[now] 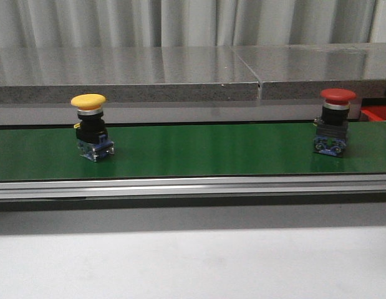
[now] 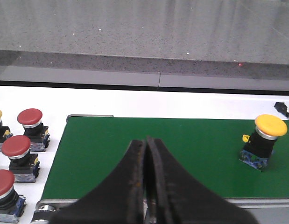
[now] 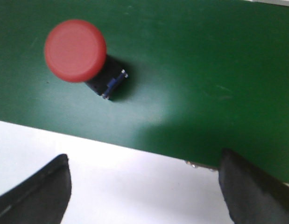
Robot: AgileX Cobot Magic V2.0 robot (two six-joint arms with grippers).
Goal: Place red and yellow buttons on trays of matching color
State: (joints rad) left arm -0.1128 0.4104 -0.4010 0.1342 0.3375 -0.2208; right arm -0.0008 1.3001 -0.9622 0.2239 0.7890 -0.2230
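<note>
Pressed-together left gripper fingers and the splayed, empty right gripper risk toppling the top-heavy red button if misaligned

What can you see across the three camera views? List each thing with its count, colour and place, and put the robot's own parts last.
yellow button: 1, yellow cap, upright on the belt's left part.
red button: 1, red cap, upright on the belt's right part.
spare red buttons: 3, red, off the belt's end, left wrist view.
conveyor belt: 1, green.
ledge: grey, behind the belt.
left gripper: black, closed, empty.
right gripper: black, open, above the belt's edge.
</note>
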